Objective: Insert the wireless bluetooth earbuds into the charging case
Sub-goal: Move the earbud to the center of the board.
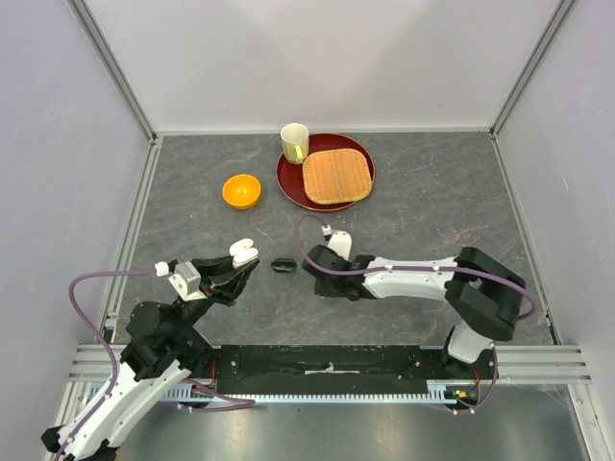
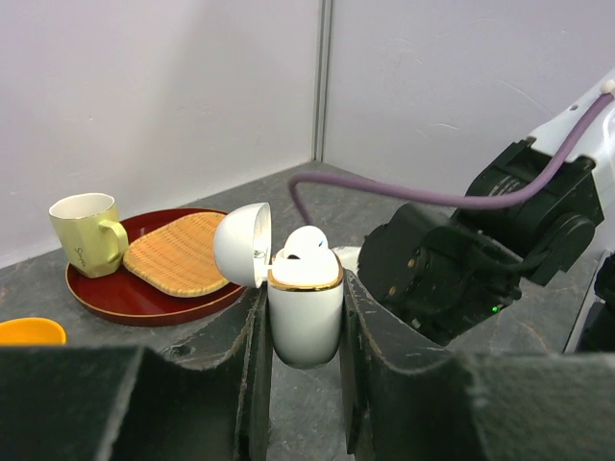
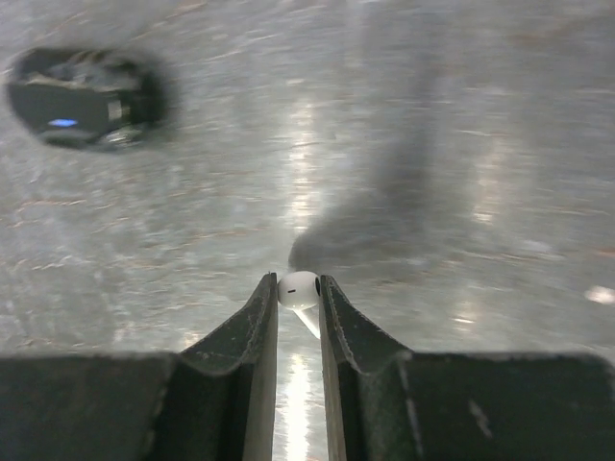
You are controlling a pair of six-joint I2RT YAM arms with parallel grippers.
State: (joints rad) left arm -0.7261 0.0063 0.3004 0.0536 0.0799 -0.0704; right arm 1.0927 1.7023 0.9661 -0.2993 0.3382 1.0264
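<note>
- Left gripper (image 2: 304, 293): fingers pressed together on the lower body of the white charging case (image 2: 306, 327), one on each side.
- White charging case: upright, gold band at the rim, raised above the table (image 1: 432, 211) in the near-left part of the scene.
- Lid (image 2: 240, 245): hinged open, tipped back to the left of the case body.
- First white earbud (image 2: 306, 242): seated in the open mouth of the case, rounded head showing above the gold band.
- Right gripper (image 3: 297, 281): jaws closed to a narrow gap, clamped on the second white earbud (image 3: 299, 291).
- Second white earbud: pinched between the two fingertips, stem pointing back between the fingers, low over the table near the centre of the scene; contact with the surface not discernible.
- Dark oval object (image 1: 283, 264): on the table between the two grippers, just left of the right gripper, small blue light visible in the right wrist view; contents too blurred to tell.
- Orange bowl (image 1: 241, 191): on the table, far of the left gripper, well apart from both grippers.
- Red plate (image 1: 288, 182): far centre, just right of the bowl.
- Woven mat (image 1: 336, 176): lying on the right part of the plate.
- Pale yellow mug (image 1: 294, 142): upright on the far-left edge of the plate, beside the mat.
</note>
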